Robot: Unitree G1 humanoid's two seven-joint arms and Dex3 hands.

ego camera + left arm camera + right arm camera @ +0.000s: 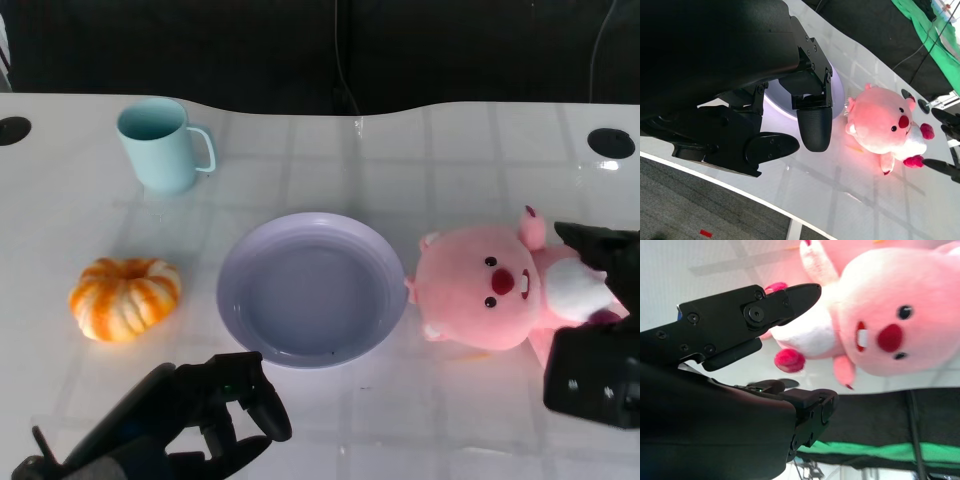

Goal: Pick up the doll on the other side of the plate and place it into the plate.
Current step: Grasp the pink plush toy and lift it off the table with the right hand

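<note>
Pink doll lying on table just right of empty plate; right hand spread around its body, not yet gripping. Probably soft, light, squashable; best grasped round torso.

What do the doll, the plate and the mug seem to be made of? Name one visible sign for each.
Doll: soft pink plush, fuzzy matte surface.
Plate: probably plastic or melamine, lilac, smooth with a dull sheen.
Mug: probably plastic or glazed ceramic, pale teal, an even smooth wall; the look leaves it open.
</note>
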